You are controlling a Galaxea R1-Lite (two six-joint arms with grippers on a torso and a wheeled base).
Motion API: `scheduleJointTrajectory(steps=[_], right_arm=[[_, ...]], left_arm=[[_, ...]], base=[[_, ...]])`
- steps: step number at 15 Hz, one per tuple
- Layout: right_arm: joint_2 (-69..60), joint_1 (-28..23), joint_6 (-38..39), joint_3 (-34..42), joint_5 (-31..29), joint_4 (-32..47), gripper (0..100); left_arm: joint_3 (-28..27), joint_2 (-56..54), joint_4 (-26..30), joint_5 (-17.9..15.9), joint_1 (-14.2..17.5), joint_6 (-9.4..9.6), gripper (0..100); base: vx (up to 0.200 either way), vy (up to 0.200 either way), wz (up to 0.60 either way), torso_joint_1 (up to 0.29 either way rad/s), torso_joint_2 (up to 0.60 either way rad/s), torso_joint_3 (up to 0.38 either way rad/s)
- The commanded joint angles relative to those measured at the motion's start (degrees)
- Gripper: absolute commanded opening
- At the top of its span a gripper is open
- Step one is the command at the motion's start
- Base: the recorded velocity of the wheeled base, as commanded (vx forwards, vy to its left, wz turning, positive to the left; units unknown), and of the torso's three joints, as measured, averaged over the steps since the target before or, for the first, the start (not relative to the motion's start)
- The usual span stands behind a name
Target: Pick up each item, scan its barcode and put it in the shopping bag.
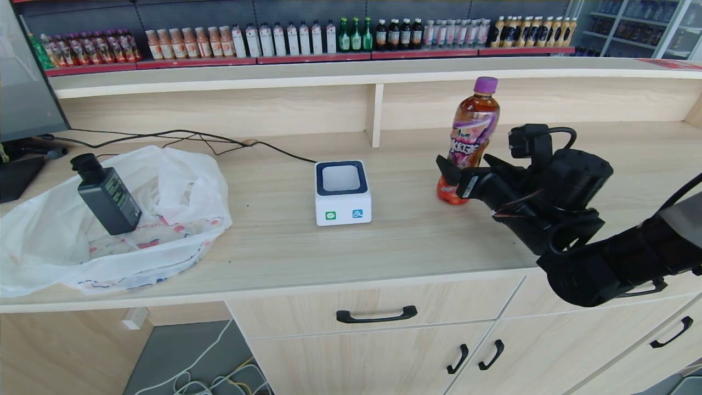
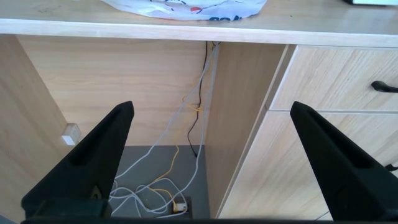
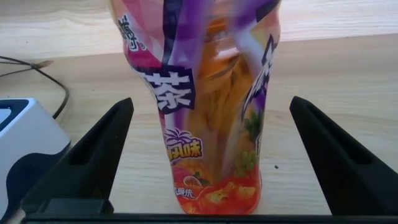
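An orange drink bottle (image 1: 471, 140) with a purple cap and purple label stands upright on the wooden counter (image 1: 417, 236), right of the white scanner box (image 1: 341, 192). My right gripper (image 1: 466, 175) is open at the bottle's lower part, one finger on each side; the right wrist view shows the bottle (image 3: 205, 155) between the spread fingers (image 3: 93, 162) of that gripper (image 3: 211, 109). At the counter's left end lies a white plastic shopping bag (image 1: 181, 181) with a dark grey bottle (image 1: 107, 195) leaning in it. My left gripper (image 2: 211, 109) hangs open in front of the counter's edge, facing the cabinet front.
A black cable (image 1: 181, 134) runs along the counter behind the bag toward the scanner. A monitor (image 1: 22, 71) stands at the far left. A raised shelf with an upright divider (image 1: 375, 115) backs the counter. Drawers with black handles (image 1: 376, 316) sit below; loose cables (image 2: 155, 186) lie on the floor.
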Motion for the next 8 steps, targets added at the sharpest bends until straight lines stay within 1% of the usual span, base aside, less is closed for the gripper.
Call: scheduleJointTrajectory(steps=[1,3,4,8], right_arm=[[1.41,-0.01,0.01,-1.32,0.0,0.0,100],[2.2,-0.01,0.01,-2.37,0.0,0.44,100],[2.29,-0.01,0.01,-3.25,0.09,1.93,100],[4.22,-0.01,0.01,-10.46,0.18,6.33,100]], left_arm=[[0.0,0.01,0.0,0.01,-0.01,-0.01,100],[0.0,0.01,0.0,0.01,-0.01,-0.01,100],[0.0,0.01,0.0,0.01,-0.01,-0.01,100],[0.0,0.01,0.0,0.01,-0.01,-0.01,100]], base=[[0.0,0.0,0.0,0.0,0.0,0.0],[0.0,0.0,0.0,0.0,0.0,0.0],[0.0,0.0,0.0,0.0,0.0,0.0],[0.0,0.0,0.0,0.0,0.0,0.0]])
